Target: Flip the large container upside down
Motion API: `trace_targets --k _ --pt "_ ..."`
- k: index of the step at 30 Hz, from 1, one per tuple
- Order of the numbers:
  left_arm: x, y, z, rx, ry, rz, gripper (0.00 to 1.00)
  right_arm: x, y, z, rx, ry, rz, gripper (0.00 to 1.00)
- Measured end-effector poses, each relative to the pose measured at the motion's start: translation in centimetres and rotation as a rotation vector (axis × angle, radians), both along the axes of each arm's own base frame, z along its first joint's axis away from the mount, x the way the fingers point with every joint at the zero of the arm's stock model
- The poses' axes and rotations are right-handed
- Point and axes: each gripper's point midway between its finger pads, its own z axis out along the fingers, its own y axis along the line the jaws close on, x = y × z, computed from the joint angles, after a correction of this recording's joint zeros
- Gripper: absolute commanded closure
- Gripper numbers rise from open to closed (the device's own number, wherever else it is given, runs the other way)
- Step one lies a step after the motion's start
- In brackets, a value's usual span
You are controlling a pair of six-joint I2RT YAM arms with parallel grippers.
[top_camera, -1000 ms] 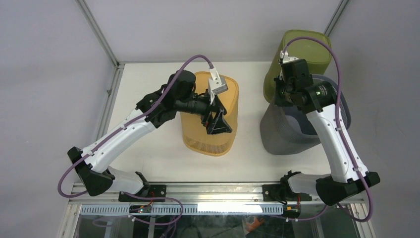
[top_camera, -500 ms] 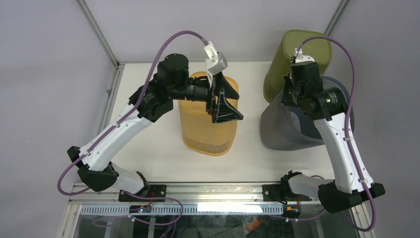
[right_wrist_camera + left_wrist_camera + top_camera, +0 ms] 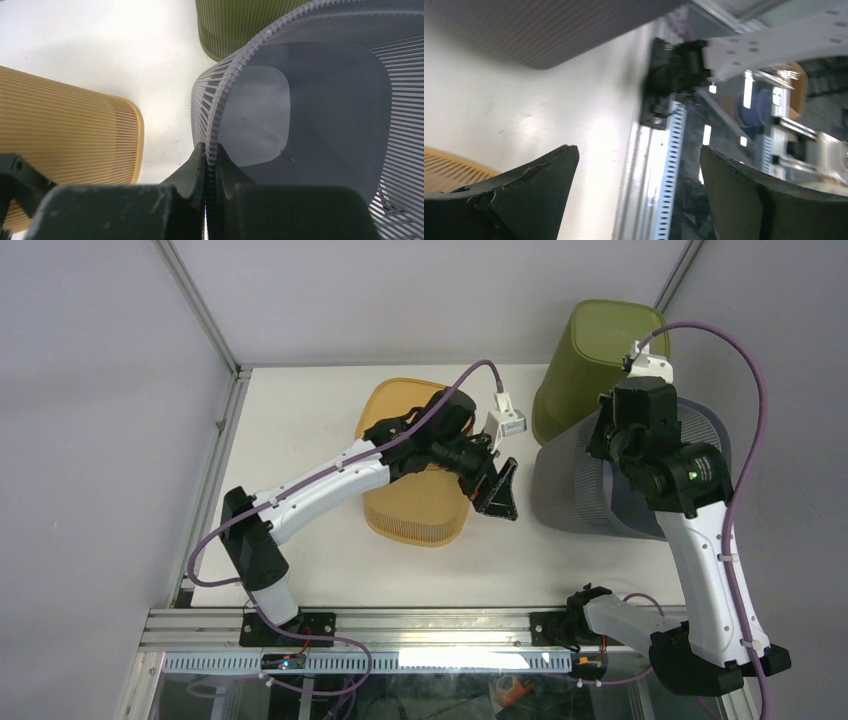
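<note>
Three ribbed bins share the white table. The biggest, the large grey container, is the one the task concerns. It lies directly ahead of and below the right pincer, tipped well off upright, so its mouth faces that arm and its smooth inner floor shows in the wrist view. That lean reads as the halfway pose of a flip: a bin this wide can hardly be spanned, so it is probably being levered over by its edge. Whether its base touches the table cannot be told from here. Just beyond the right pincer, close against the grey wall, stands the olive bin, which leaves little room for the container to swing that way. Well off to the right pincer's left sits the yellow bin, seemingly with its closed end up, and a strip of bare table separates it from the grey wall. The left pincer hangs over that strip, just beside the yellow bin, with its jaws spread wide and nothing between them. Its place suggests it is there to push the yellow bin aside. Smallest of all is the grey rim. The right pincer is clamped narrowly on it, one finger inside and one outside, a thin pinch that suits lifting but could slip as the weight shifts.
</note>
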Motion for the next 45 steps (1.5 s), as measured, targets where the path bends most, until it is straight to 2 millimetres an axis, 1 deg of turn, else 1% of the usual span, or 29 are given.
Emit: trace_targets --k 3,4,5,6,8,10,13,14,16,17,19,20,22,23,24,25,26,28,29,31,32,33,34,36,37,39,41,43,45 --pt "2.8 0.5 -2.3 0.070 -0.012 0.092 0.03 0.0 -0.1 0.0 -0.004 -0.002 -0.007 1.00" --pt "4.2 0.9 -3.0 0.089 -0.009 0.132 0.03 0.0 -0.2 0.1 -0.006 -0.003 -0.008 1.00" --pt "5.9 1.6 -3.6 0.104 -0.008 0.176 0.03 0.0 -0.2 0.1 -0.007 -0.003 -0.010 1.00" --pt "8.0 2.3 -3.7 0.100 -0.009 0.227 0.03 0.0 -0.2 0.1 -0.009 -0.003 -0.010 1.00" --pt "12.0 4.5 -3.7 0.102 -0.017 0.339 0.02 -0.1 -0.4 0.1 -0.014 -0.004 -0.014 1.00" --pt "16.9 7.8 -4.4 0.122 -0.023 0.483 0.02 -0.2 -0.5 0.2 -0.015 -0.007 -0.013 1.00" --pt "23.2 12.8 -5.8 0.158 -0.022 0.669 0.02 -0.5 -0.4 0.3 -0.007 -0.011 -0.004 1.00" --pt "25.6 14.8 -6.3 0.170 -0.020 0.741 0.02 -0.7 -0.2 0.4 0.003 -0.014 0.006 1.00" --pt "28.9 17.8 -7.4 0.191 -0.008 0.842 0.02 -0.9 0.3 0.5 0.025 -0.018 0.030 1.00" --pt "30.1 19.4 -7.7 0.197 -0.007 0.884 0.02 -1.0 0.7 0.6 0.041 -0.019 0.050 1.00" --pt "31.9 21.9 -8.4 0.207 0.015 0.952 0.02 -1.2 1.7 0.6 0.082 -0.023 0.098 1.00" --pt "32.3 22.9 -8.6 0.209 0.027 0.977 0.02 -1.2 2.6 0.6 0.116 -0.027 0.131 1.00" --pt "32.6 24.0 -8.7 0.213 0.042 1.001 0.02 -1.2 4.5 0.4 0.197 -0.033 0.197 1.00" --pt "32.6 24.1 -8.4 0.208 0.039 1.002 0.01 -1.0 6.0 0.1 0.262 -0.037 0.243 1.00" --pt "32.3 23.8 -8.0 0.202 0.033 0.997 0.01 -0.8 7.3 -0.1 0.322 -0.043 0.281 1.00" --pt "31.9 23.3 -7.5 0.195 0.027 0.989 0.01 -0.2 9.2 0.1 0.403 -0.068 0.341 1.00" --pt "31.4 22.7 -6.7 0.184 0.021 0.978 0.01 0.1 10.6 -0.1 0.463 -0.077 0.384 1.00" --pt "30.0 21.2 -4.3 0.146 -0.001 0.954 0.01 1.1 13.0 0.2 0.575 -0.119 0.459 1.00" --pt "29.2 20.7 -2.6 0.116 -0.018 0.945 0.01 1.7 14.0 0.3 0.621 -0.138 0.487 1.00" --pt "27.7 19.8 1.6 0.046 -0.061 0.932 0.01 2.8 16.2 0.0 0.708 -0.130 0.526 1.00" --pt "27.1 19.7 4.1 0.004 -0.093 0.932 0.01 3.3 17.4 -0.4 0.744 -0.108 0.543 1.00" --pt "26.6 19.9 7.1 -0.048 -0.138 0.941 0.01 3.7 19.2 -1.1 0.797 -0.065 0.565 1.00" --pt "26.0 20.4 10.2 -0.102 -0.186 0.953 0.01 3.8 21.0 -1.7 0.846 -0.025 0.590 1.00" --pt "24.8 21.7 15.6 -0.197 -0.281 0.982 0.01 3.8 23.7 -2.7 0.922 0.040 0.624 1.00" --pt "23.5 22.5 18.9 -0.257 -0.337 0.992 0.01 3.8 24.7 -3.1 0.959 0.059 0.629 1.00" --pt "21.1 23.8 23.4 -0.343 -0.419 1.004 0.01 4.0 25.8 -4.0 1.013 0.093 0.613 1.00" --pt "19.0 24.6 26.3 -0.407 -0.471 1.005 0.01 4.5 26.3 -4.6 1.060 0.106 0.581 1.00" --pt "17.8 24.9 27.5 -0.434 -0.489 1.003 0.01 5.0 26.2 -5.3 1.088 0.103 0.537 1.00" --pt "17.5 25.0 27.6 -0.440 -0.485 1.003 0.01 5.5 25.9 -5.9 1.104 0.098 0.494 1.00"
